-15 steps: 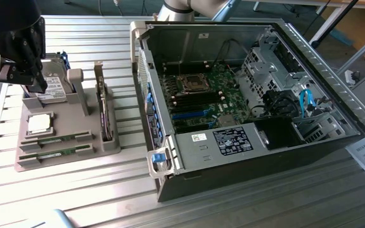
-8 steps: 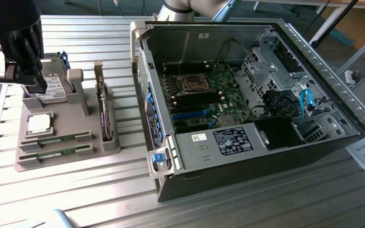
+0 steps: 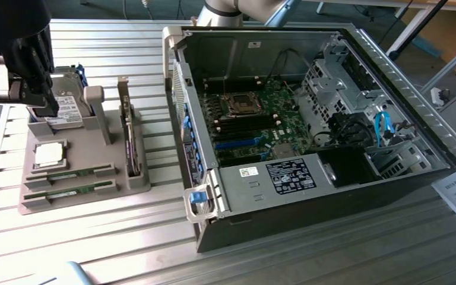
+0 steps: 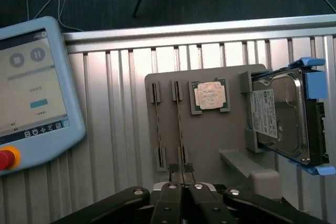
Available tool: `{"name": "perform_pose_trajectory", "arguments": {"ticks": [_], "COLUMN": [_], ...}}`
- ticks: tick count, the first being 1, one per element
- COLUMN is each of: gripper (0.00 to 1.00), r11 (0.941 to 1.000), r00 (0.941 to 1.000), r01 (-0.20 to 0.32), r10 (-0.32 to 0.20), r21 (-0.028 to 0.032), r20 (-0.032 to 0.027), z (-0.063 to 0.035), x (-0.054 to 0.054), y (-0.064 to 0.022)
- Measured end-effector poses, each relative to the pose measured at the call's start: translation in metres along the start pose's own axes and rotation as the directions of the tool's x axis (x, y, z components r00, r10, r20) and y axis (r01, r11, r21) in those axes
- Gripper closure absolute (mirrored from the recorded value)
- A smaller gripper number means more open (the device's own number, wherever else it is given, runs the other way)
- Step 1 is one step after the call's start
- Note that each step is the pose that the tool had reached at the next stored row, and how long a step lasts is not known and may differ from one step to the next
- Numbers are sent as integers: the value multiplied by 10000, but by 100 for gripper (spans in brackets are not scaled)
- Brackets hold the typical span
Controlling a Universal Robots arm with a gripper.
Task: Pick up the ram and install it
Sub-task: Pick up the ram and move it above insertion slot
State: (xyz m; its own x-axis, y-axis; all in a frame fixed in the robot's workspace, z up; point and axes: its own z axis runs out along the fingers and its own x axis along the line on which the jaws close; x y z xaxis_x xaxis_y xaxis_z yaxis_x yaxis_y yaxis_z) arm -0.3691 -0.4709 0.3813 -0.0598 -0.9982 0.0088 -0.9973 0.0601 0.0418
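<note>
Two ram sticks lie side by side in slots of the grey parts holder (image 3: 85, 205): one ram (image 3: 68, 176) and its twin (image 3: 66, 192). The wrist view catches both on edge as thin lines, one ram (image 4: 179, 124) in line with my fingertips and the other ram (image 4: 158, 124) beside it. My gripper (image 3: 42, 101) hangs well above the holder's ram end, at the exterior view's left. In the wrist view my gripper (image 4: 181, 170) is shut with nothing in it. The open computer case (image 3: 418, 113) shows its motherboard (image 3: 252, 119).
On the holder also sit a square silver processor (image 3: 48, 154), a hard drive (image 3: 63, 108) in a blue bracket and an upright expansion card (image 3: 133, 145). A teach pendant (image 4: 31, 87) lies on the ribbed metal table (image 3: 93, 249) beside the holder.
</note>
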Motion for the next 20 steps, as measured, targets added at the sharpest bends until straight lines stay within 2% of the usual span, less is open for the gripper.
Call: {"name": "perform_pose_trajectory", "arguments": {"ticks": [8,20], "gripper": [89,89], "r11": [10000,10000], "r00": [10000,10000], "r01": [15,15], "r10": [-15,-15], "r21": [-1,0], "r20": [-2,-6], "z": [6,69], "x": [0,-1], "y": [-1,-3]}}
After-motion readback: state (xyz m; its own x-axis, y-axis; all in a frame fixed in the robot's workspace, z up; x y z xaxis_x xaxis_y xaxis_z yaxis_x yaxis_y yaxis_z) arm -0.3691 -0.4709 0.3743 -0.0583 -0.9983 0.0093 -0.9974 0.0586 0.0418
